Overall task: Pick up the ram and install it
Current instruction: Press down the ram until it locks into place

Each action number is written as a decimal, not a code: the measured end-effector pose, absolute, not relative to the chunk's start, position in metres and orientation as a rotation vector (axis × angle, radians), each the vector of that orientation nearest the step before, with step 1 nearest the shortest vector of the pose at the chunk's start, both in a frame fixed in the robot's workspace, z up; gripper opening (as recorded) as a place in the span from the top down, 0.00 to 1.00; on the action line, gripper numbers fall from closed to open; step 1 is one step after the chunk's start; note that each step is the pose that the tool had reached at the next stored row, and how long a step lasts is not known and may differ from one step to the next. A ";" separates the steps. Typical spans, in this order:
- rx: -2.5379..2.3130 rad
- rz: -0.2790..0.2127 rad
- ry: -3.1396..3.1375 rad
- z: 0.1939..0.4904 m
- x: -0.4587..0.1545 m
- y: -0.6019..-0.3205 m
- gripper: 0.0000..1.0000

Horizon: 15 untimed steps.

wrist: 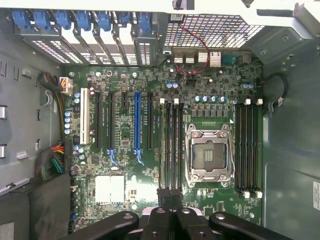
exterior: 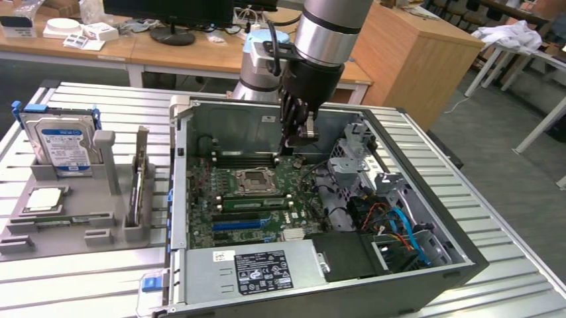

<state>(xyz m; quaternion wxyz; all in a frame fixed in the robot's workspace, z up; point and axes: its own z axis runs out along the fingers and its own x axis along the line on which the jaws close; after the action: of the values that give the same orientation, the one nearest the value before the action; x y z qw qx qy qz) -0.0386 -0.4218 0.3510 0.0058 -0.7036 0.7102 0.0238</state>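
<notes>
Surface: slatted metal table [exterior: 79, 291] bearing an open computer case [exterior: 230, 122].
Gripper [exterior: 301, 138]: fingers pressed together above memory slots [wrist: 170, 145], beside empty socket [wrist: 208, 155].
Nearby: cables [exterior: 398, 222] at exterior view's right; hard drive [exterior: 63, 142] outside, left.

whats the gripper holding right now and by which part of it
Nothing, as far as shows: the black gripper is shut empty above the green motherboard.

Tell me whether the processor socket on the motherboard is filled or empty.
Empty: the processor socket shows a bare dark recess inside its metal frame.
</notes>
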 end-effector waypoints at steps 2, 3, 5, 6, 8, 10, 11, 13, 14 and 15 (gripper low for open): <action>-2.202 0.074 2.223 0.351 -0.038 -0.422 0.89; -2.202 0.074 2.223 0.351 -0.037 -0.422 0.89; -2.202 0.074 2.223 0.351 -0.034 -0.422 0.89; -2.202 0.074 2.223 0.351 -0.032 -0.422 0.89; -2.202 0.074 2.223 0.351 -0.029 -0.422 0.89; -2.202 0.075 2.223 0.351 -0.025 -0.422 0.89; -2.202 0.074 2.223 0.351 -0.024 -0.422 0.89; -2.202 0.074 2.223 0.351 -0.021 -0.422 0.89; -2.202 0.074 2.223 0.351 -0.020 -0.422 0.89; -2.202 0.074 2.223 0.351 -0.018 -0.422 0.89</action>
<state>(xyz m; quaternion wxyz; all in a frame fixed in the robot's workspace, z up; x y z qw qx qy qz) -0.0180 -0.4219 0.3510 0.0058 -0.7036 0.7102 0.0238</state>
